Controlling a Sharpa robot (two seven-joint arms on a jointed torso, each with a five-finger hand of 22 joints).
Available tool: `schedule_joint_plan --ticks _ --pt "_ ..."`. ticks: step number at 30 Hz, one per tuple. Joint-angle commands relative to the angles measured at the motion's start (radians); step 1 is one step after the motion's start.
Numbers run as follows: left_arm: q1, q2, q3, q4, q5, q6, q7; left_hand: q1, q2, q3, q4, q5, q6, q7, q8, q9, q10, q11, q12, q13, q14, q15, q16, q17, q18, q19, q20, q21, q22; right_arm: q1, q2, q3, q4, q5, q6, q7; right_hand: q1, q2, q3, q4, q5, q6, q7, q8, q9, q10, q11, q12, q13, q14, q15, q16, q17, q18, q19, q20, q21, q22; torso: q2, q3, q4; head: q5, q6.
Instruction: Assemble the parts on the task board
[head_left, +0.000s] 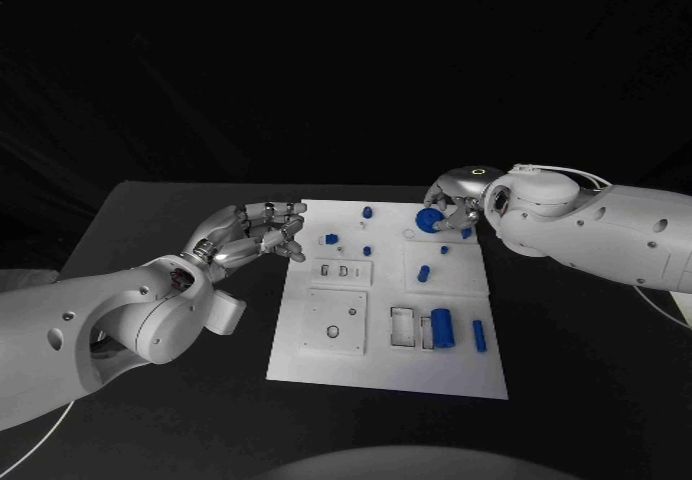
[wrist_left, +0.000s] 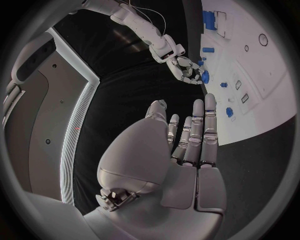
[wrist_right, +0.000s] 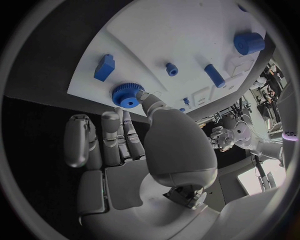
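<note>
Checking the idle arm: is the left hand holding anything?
No, open: the left hand has its fingers extended with nothing in them, beside the task board.

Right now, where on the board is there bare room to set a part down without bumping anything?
The near strip of the task board, below the large blue cylinder and the recessed slots, is bare. The far-left corner by the left hand is also open. It is crowded at the far right, where the right hand touches the blue gear.

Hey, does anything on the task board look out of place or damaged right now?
Nothing stands out. The blue parts sit scattered on the white task board, none visibly broken. The right hand touches a blue gear; the left hand hovers open.
</note>
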Motion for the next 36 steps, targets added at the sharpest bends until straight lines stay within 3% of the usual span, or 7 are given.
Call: schedule_joint_plan --ticks 1,18,26,36 --pt "0.000 0.002 0.001 0.001 -0.004 0.019 0.003 0.005 0.005 0.000 -0.001 0.004 0.003 0.003 0.006 0.001 -0.003 0.004 0.007 -0.002 -0.009 0.000 0.003 -0.002 0.005 -0.006 0.000 -0.006 -0.001 -0.001 0.002 0.000 -0.003 -0.022 0.031 -0.017 -0.009 -0.001 0.005 -0.006 0.019 0.007 0.008 0.007 0.004 -0.010 -0.002 0.022 0.020 -0.008 -0.003 -0.007 -0.001 0.007 -0.005 -0.002 -0.008 0.127 0.000 -0.0001 0.0001 0.000 -0.001" --pt "0.000 0.002 0.001 0.002 -0.004 0.024 -0.002 0.006 0.005 0.000 0.000 0.004 0.006 0.006 0.008 0.001 -0.004 0.003 0.009 -0.002 -0.009 0.000 0.004 -0.003 0.005 -0.007 0.001 -0.006 -0.001 -0.006 0.019 0.000 -0.025 -0.022 0.033 -0.015 -0.015 -0.007 0.046 -0.018 0.091 0.046 0.016 0.022 0.022 -0.031 -0.008 0.129 0.118 -0.012 -0.007 -0.004 -0.001 0.008 -0.004 -0.006 -0.017 0.136 0.000 0.0000 0.0007 0.002 -0.006" --pt "0.000 0.002 0.001 0.002 -0.004 0.024 -0.002 0.006 0.005 0.000 0.000 0.004 0.006 0.006 0.008 0.001 -0.004 0.003 0.009 -0.002 -0.009 0.000 0.004 -0.003 0.005 -0.007 0.001 -0.006 -0.001 -0.009 0.026 0.000 -0.036 -0.020 0.022 -0.007 -0.026 -0.005 0.053 -0.014 0.070 0.070 0.012 0.032 0.030 -0.030 -0.011 0.149 0.135 -0.011 -0.008 -0.001 0.002 0.008 -0.002 -0.008 -0.017 0.139 0.000 -0.0007 -0.0006 0.003 -0.008" --pt "0.000 0.002 0.001 0.002 -0.004 0.025 -0.003 0.006 0.005 0.000 0.000 0.004 0.006 0.007 0.009 0.001 -0.004 0.003 0.009 -0.003 -0.009 0.000 0.004 -0.003 0.005 -0.007 0.001 -0.006 -0.001 -0.013 0.031 0.000 -0.046 -0.016 0.003 0.002 -0.029 0.000 0.057 -0.017 0.066 0.126 -0.007 0.073 0.071 -0.022 -0.015 0.165 0.149 -0.010 -0.011 0.000 0.003 0.007 0.001 -0.010 -0.018 0.145 0.000 -0.0003 -0.0006 0.006 -0.010"
